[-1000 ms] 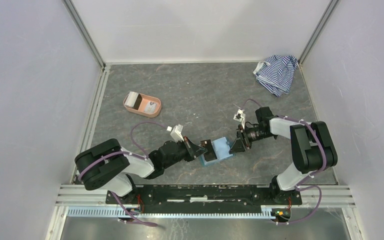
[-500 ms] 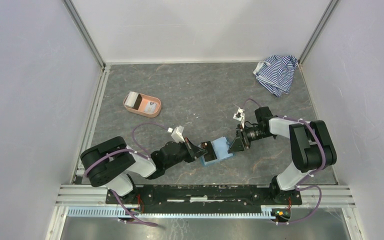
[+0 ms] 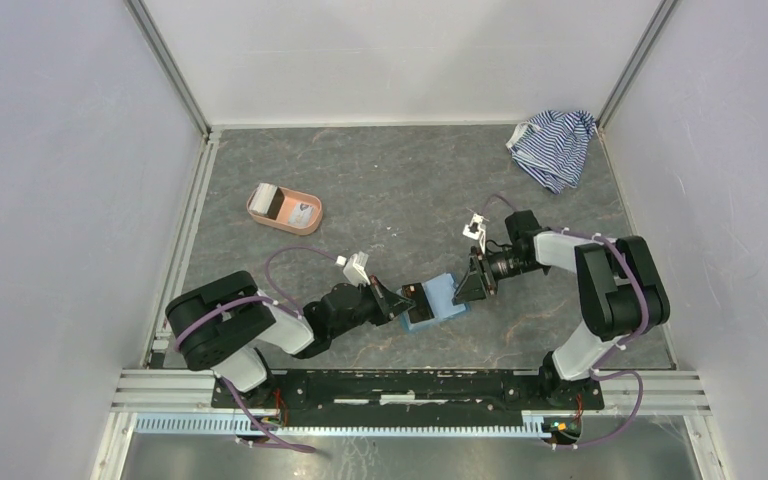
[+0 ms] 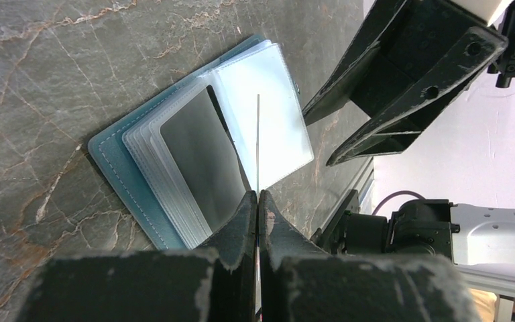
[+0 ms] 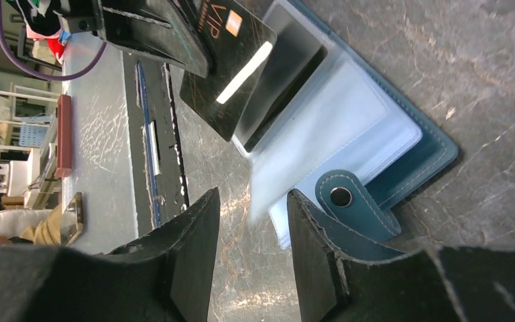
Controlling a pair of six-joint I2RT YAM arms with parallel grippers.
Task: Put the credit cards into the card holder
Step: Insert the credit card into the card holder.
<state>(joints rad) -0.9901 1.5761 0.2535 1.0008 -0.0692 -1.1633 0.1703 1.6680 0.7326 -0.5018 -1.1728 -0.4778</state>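
Your left gripper [image 4: 257, 196] had its jaws pinched tight on a dark credit card [image 5: 224, 67]. It held the card on edge above the open card holder [image 3: 438, 302], which lay on the table [image 3: 390, 180] toward 6 o'clock, between the two arms. The card's leading edge hovered at a clear sleeve [image 4: 268, 114] near the holder's spine but had not gone in. A neighbouring sleeve looked to carry a grey card already, though I cannot be sure.

Your right gripper [image 5: 251, 201] had its jaws spread at the holder's 3 o'clock side, beside the snap tab [image 5: 340, 196]. A pale sleeve edge was blurred between them, and I cannot tell whether they touched it.

In the pink tray [image 3: 256, 213], at 10 o'clock, at least one whitish card [image 3: 302, 211] lay waiting. I judge you were mid-task: this card was unseated, and the tray was yet to be cleared.
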